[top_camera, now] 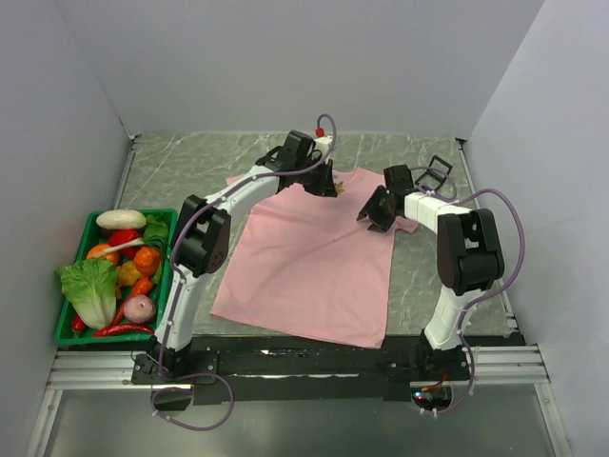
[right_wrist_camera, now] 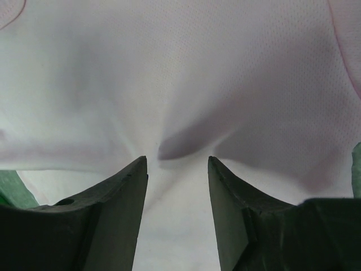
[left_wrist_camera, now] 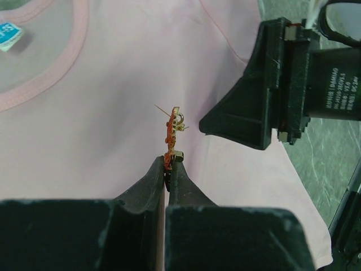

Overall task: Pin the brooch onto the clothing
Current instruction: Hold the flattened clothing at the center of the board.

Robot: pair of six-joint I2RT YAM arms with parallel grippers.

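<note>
Left wrist view showed the brooch (left_wrist_camera: 172, 131) held upright over the shirt (left_wrist_camera: 101, 113). Its lower end was pinched between the pressed-together tips of the left gripper (left_wrist_camera: 167, 165), and its thin pin stuck out to the upper left. It hung above the pink chest fabric, below the neckline and the blue label (left_wrist_camera: 8, 35). Just to its right stood a black finger (left_wrist_camera: 237, 116) of the right gripper (right_wrist_camera: 177, 164), near the brooch but apart from it. From the right wrist, that gripper's fingers were spread, with the fabric puckered into a small fold just beyond the gap between their tips. From above, both grippers met near the shirt's top edge. The shirt lay spread on the marbled table (top_camera: 190, 167), and a green basket (top_camera: 65, 331) of vegetables (top_camera: 90, 286) sat well apart at the left.
</note>
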